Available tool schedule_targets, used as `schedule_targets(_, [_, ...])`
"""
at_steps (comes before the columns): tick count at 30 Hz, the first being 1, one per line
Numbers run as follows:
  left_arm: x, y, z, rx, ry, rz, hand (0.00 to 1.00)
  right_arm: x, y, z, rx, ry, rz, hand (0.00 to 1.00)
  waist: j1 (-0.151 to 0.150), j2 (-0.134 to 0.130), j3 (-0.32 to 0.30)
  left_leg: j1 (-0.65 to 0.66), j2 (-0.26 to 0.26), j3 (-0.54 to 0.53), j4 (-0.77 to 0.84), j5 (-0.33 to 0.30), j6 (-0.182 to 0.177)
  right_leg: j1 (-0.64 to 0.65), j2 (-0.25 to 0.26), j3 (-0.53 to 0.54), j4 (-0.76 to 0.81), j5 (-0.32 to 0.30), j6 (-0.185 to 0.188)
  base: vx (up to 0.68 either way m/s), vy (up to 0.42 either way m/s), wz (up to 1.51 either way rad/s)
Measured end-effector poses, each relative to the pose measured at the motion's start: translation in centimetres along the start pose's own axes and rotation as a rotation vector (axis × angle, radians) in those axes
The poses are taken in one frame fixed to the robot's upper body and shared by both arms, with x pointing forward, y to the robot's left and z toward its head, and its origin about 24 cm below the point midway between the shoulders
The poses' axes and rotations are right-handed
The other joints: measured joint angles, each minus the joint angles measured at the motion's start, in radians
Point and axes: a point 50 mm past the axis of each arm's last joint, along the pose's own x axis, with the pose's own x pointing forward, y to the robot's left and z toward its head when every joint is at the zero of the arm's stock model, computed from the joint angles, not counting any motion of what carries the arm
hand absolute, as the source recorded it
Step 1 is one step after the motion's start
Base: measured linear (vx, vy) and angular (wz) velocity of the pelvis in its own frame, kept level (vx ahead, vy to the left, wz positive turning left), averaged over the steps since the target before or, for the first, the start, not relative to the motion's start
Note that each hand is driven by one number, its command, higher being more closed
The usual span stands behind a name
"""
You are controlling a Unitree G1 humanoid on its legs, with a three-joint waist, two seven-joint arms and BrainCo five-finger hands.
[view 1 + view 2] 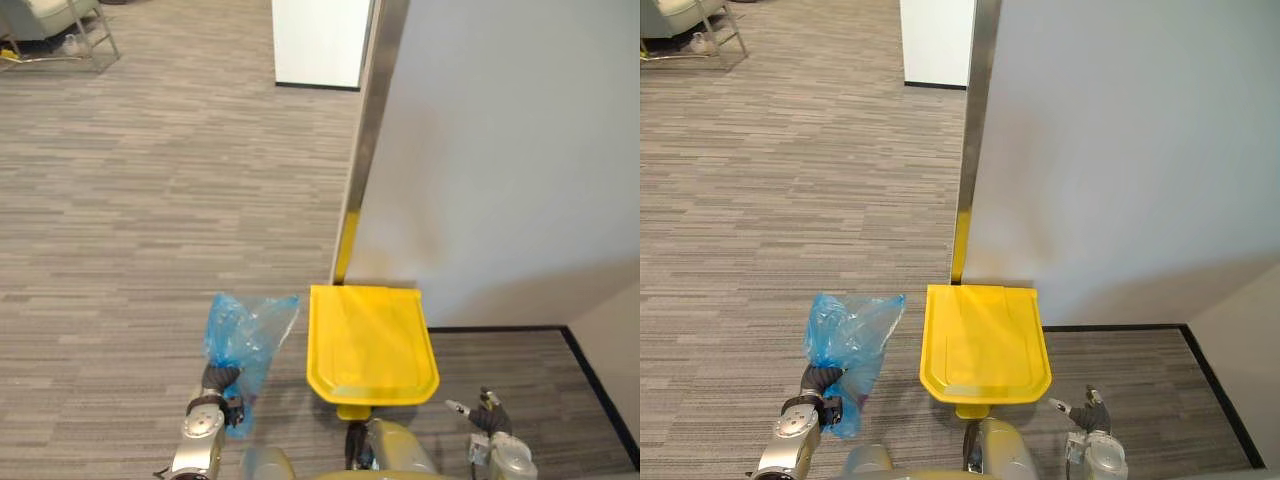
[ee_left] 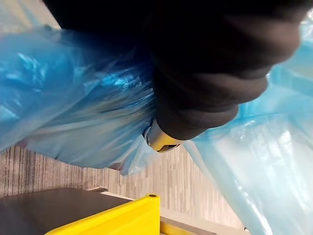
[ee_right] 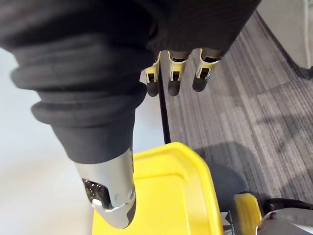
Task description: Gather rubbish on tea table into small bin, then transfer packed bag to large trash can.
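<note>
Hanging from the robot's left hand (image 1: 221, 380) is a crumpled bag of translucent blue plastic (image 1: 245, 330), its gathered part bunched at the hand and the rest billowing past it over the grey striped carpet (image 1: 150, 200). The hand is closed on the plastic. In the left wrist view the film (image 2: 73, 112) wraps round the dark cover, and only one silver finger segment (image 2: 161, 139) shows, pressed into the folds.

Just beside the bag, on the robot's right of it and apart from it, stands a large trash can with a bright yellow, rounded-square lid (image 1: 370, 345). The lid is down and flat, and its back edge sits against the pale grey wall (image 1: 500, 150). A vertical metal strip (image 1: 365, 130) marks the wall's corner directly behind the can, and a white panel (image 1: 320, 40) stands farther back.

The right hand (image 1: 487, 412) shows low on the right, near the can's front corner and clear of it. Its fingers (image 3: 168, 81) hang loosely extended in a row with the thumb (image 3: 115, 196) apart, and it holds nothing. In the right wrist view the yellow lid (image 3: 166, 196) lies below the thumb.

A chair with thin metal legs (image 1: 70, 30) stands far off at the carpet's far left.
</note>
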Motion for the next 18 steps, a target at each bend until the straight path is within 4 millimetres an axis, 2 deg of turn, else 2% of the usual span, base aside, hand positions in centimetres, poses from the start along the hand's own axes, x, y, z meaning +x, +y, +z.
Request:
schedule_targets(1, [0.2, 0.1, 0.2, 0.003, -0.005, 0.008, 1.0, -0.1, 0.0, -0.2, -0.001, 0.003, 0.0, 0.0, -0.001, -0.017, 0.004, 0.0, -0.007, 0.03, -0.038, 0.04, 0.022, -0.018, -0.037, -0.007, 0.043, -0.001, -0.003, -0.38, 0.088, -0.32])
schedule_targets(2, [0.5, 0.2, 0.5, 0.007, -0.009, 0.011, 1.0, -0.3, -0.3, -0.5, -0.002, 0.012, -0.007, 0.0, -0.007, -0.027, 0.004, -0.004, -0.007, 0.041, -0.055, 0.062, 0.027, -0.02, -0.05, -0.004, 0.106, -0.018, -0.002, -0.35, 0.011, -0.1])
schedule_targets(4, [1.1, 0.1, 1.4, 0.008, -0.028, 0.008, 1.0, -0.5, -0.6, -1.1, -0.003, 0.03, -0.015, 0.0, -0.006, -0.033, 0.002, 0.0, -0.007, 0.049, -0.135, 0.129, 0.019, -0.007, -0.061, 0.014, 0.321, -0.09, 0.0, -0.22, -0.055, 0.07])
schedule_targets(6, [1.1, 0.0, 1.5, 0.007, -0.033, 0.006, 1.0, -0.6, -0.5, -1.2, -0.006, 0.033, -0.012, 0.0, -0.007, -0.037, -0.004, 0.001, -0.01, 0.053, -0.2, 0.161, 0.005, 0.043, -0.082, 0.027, 0.42, -0.133, 0.017, -0.12, -0.09, -0.02])
schedule_targets(7, [1.1, 0.0, 1.4, 0.007, -0.03, 0.007, 1.0, -0.6, -0.6, -1.4, -0.006, 0.037, -0.012, 0.0, -0.005, -0.045, -0.012, -0.004, -0.017, 0.054, -0.215, 0.164, -0.001, 0.071, -0.093, 0.039, 0.412, -0.132, 0.029, -0.08, -0.159, -0.17])
schedule_targets(8, [1.1, 0.2, 1.4, 0.007, -0.028, 0.014, 1.0, -0.5, -0.6, -1.3, -0.007, 0.039, -0.012, 0.0, 0.0, -0.058, -0.025, -0.038, -0.02, 0.056, -0.224, 0.173, -0.016, 0.119, -0.086, 0.054, 0.299, -0.197, 0.061, -0.08, -0.187, -0.31])
schedule_targets(9, [1.1, 0.2, 1.1, -0.009, -0.013, 0.028, 1.0, -0.3, -0.7, -0.8, -0.008, 0.025, -0.017, 0.0, -0.002, -0.049, -0.039, -0.062, -0.015, 0.054, -0.238, 0.198, -0.022, 0.144, -0.059, 0.045, 0.177, -0.241, 0.053, -0.05, -0.217, -0.48])
schedule_targets(10, [1.0, 0.0, 0.8, -0.017, 0.003, 0.027, 1.0, -0.1, -0.6, -0.4, -0.006, 0.013, -0.017, 0.0, 0.004, -0.043, -0.046, -0.07, -0.017, 0.056, -0.254, 0.215, -0.015, 0.153, -0.048, 0.046, 0.099, -0.257, 0.024, -0.02, -0.171, -0.7])
schedule_targets(11, [1.0, -0.5, 0.3, -0.034, 0.025, 0.026, 1.0, 0.3, -0.3, 0.3, -0.005, -0.008, -0.012, 0.0, 0.006, -0.024, -0.046, -0.073, -0.015, 0.051, -0.288, 0.263, -0.006, 0.162, -0.026, 0.053, 0.018, -0.26, -0.009, -0.02, -0.152, -0.64])
schedule_targets(12, [0.9, -0.9, -0.4, -0.035, 0.062, 0.016, 1.0, 0.5, 0.0, 0.3, -0.004, 0.003, -0.004, 0.0, -0.01, -0.004, -0.052, -0.07, -0.01, 0.043, -0.332, 0.304, -0.011, 0.168, -0.011, 0.052, -0.023, -0.232, -0.017, -0.05, -0.102, -0.4])
schedule_targets(15, [1.3, -1.6, -0.2, -0.023, 0.071, -0.008, 1.0, 0.2, -0.7, -1.8, -0.038, 0.09, -0.018, 0.0, -0.022, 0.002, -0.064, -0.033, -0.019, 0.055, -0.42, 0.363, -0.013, 0.19, -0.009, 0.037, -0.072, -0.208, -0.016, 0.02, -0.048, 0.13])
schedule_targets(18, [1.5, -1.1, -0.5, -0.004, 0.089, 0.0, 1.0, 0.3, -0.9, -1.9, -0.051, 0.101, -0.026, 0.0, -0.037, 0.006, -0.066, -0.026, -0.02, 0.092, -0.43, 0.375, -0.014, 0.199, -0.01, 0.05, -0.107, -0.179, -0.007, 0.01, 0.061, -0.07])
